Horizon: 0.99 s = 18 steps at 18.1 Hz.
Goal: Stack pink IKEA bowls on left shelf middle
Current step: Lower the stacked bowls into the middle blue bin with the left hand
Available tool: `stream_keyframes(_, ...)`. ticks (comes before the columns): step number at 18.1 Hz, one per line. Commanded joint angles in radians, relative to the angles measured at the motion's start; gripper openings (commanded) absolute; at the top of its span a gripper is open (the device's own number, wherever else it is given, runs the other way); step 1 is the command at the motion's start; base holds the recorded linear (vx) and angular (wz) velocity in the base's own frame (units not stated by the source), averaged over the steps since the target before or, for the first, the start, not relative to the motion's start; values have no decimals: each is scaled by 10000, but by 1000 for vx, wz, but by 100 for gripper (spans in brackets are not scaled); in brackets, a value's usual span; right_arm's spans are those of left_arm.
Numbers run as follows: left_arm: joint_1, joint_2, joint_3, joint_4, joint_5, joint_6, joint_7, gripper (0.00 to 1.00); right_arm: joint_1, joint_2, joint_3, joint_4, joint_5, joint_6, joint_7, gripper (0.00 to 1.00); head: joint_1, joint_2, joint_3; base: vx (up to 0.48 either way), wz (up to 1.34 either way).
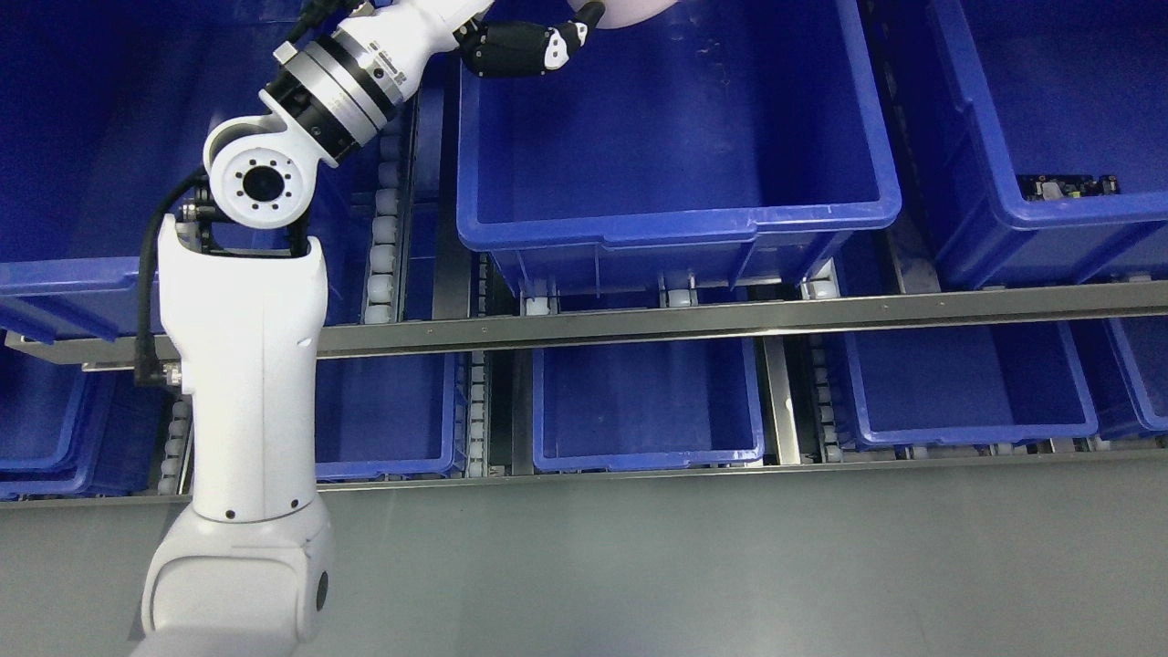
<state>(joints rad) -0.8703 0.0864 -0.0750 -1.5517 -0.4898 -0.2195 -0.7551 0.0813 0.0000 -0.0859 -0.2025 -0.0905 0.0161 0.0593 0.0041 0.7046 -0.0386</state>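
Where the left arm [242,365] rises from the lower left to the top of the frame, its black-and-white hand [525,46] reaches over the back of the middle blue bin [675,228], fingertips touching a pale pink bowl [630,11] cut off by the top edge; whether the fingers grip it cannot be told. Another blue bin [1049,219] sits at upper right.

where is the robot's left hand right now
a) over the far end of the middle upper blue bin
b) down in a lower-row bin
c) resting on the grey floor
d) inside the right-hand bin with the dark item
a: the left arm reaches up from the lower left, and the left hand sits at the top edge over the middle upper blue bin, beside a pale pink bowl cut off by the frame.
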Motion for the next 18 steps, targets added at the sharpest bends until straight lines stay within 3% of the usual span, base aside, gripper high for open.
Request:
stream_keyframes(1,-133,670,-308,1754,-317,2,-471,5,0,-174,0,0,0,-7,20,100,0,0,0,19,0)
stream_keyframes(11,-194,133,-1168,3474,-317,2,-472,12,0,-174,0,0,0,-7,20,100,0,-1,0,2,0)
stream_keyframes(16,-469,-111,-969,3490,-317,2,-288,34,0,-174,0,0,0,-7,5,100,0,-1,0,0,0)
stream_keyframes(18,-516,-356,-693,3475,-287,2,63,48,0,-174,0,0,0,-7,20,100,0,-1,0,0,0)
